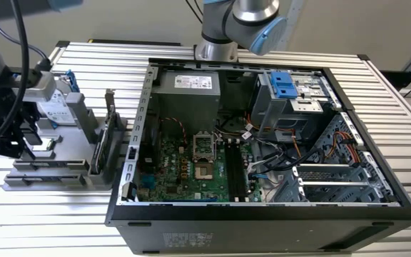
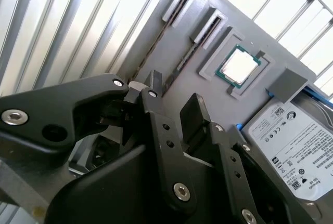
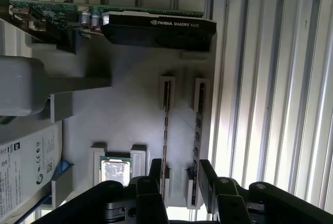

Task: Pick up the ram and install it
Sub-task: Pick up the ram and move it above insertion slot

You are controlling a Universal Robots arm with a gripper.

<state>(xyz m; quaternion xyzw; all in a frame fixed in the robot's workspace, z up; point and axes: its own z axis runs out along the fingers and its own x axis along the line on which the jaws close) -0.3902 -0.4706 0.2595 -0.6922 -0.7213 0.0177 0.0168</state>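
Black gripper (image 3: 179,174), spread and empty, hangs at the end of the ram (image 3: 165,125), standing on edge in the grey holder (image 3: 130,115) beside a twin stick (image 3: 200,125) (easily caught too). Best centre on one, pinch its flat faces, lift straight. Beyond stands the graphics card (image 3: 156,24).

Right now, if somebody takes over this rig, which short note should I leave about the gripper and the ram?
Gripper: open, holding nothing, low over the gray parts holder.
Ram: a ram stick and a second stick stand on edge in the holder, side by side, by the fingertips, not gripped.
Done: nothing yet; the motherboard's black slots look empty.
Left: the pick and the install.
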